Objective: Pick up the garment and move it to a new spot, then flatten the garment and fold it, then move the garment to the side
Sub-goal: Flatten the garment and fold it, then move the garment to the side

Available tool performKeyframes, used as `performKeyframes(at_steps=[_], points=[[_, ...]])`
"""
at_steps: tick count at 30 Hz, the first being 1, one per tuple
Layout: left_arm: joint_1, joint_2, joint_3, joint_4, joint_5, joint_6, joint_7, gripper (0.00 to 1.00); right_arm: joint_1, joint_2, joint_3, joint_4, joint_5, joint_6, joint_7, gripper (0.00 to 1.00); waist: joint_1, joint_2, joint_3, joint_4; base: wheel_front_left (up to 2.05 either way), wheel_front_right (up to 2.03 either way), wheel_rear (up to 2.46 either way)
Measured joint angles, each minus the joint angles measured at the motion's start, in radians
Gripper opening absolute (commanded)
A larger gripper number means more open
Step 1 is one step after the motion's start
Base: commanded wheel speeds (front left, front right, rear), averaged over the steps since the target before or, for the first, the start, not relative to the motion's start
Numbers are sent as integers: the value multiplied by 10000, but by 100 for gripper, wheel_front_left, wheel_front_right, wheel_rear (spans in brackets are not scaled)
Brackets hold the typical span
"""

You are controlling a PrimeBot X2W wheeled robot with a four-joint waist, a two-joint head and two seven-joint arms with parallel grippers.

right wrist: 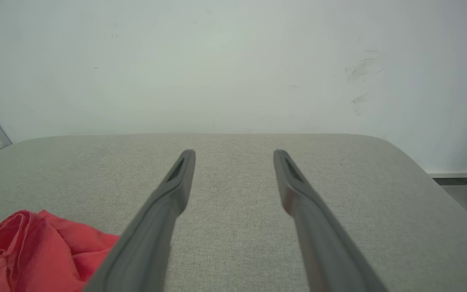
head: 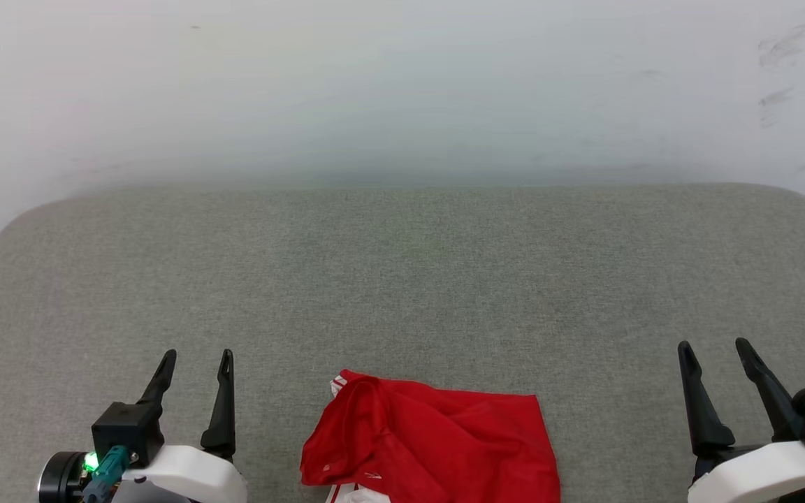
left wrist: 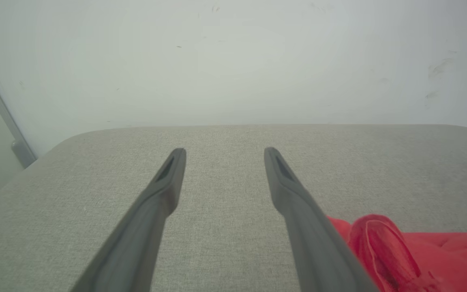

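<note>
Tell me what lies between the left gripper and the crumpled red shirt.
Nothing but bare grey woven fabric surface; the head view shows that stretch between the left gripper and the crumpled red shirt.

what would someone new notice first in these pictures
The crumpled red garment stands out, lying bottom centre in the head view on the grey fabric surface. The left gripper and right gripper flank it, both open and clear of it, fingers pointing toward the pale wall.

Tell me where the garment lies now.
In the head view the garment lies crumpled at the near edge of the grey surface, between the left gripper and the right gripper, touching neither.
</note>
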Motion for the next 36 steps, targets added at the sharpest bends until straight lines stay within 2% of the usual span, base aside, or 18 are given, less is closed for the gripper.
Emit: performKeyframes(at_steps=[17, 20, 26, 32, 36], points=[[160, -82, 102, -84, -59, 38, -2, 100, 69, 42, -366, -215, 527, 0, 372, 100, 0, 0, 0, 67, 0, 0, 0], [40, -125, 148, -121, -4, 10, -2, 100, 53, 46, -629, -25, 874, 0, 1009, 100, 1, 0, 90, 168, 0, 0, 0], [-246, -236, 347, -301, 157, -42, -13, 100, -32, -591, -826, 564, 2127, 0, 3599, 100, 2, 0, 432, 466, 0, 0, 0], [-630, -552, 621, -385, 399, -219, -13, 100, -303, -1285, -27, 767, 3116, 0, 5837, 100, 3, 0, 946, 873, 0, 0, 0], [-827, -782, 738, -368, 604, -407, -13, 100, -561, -1409, 721, 909, 3469, 0, 6543, 100, 3, 0, 1281, 1154, 0, 0, 0]])
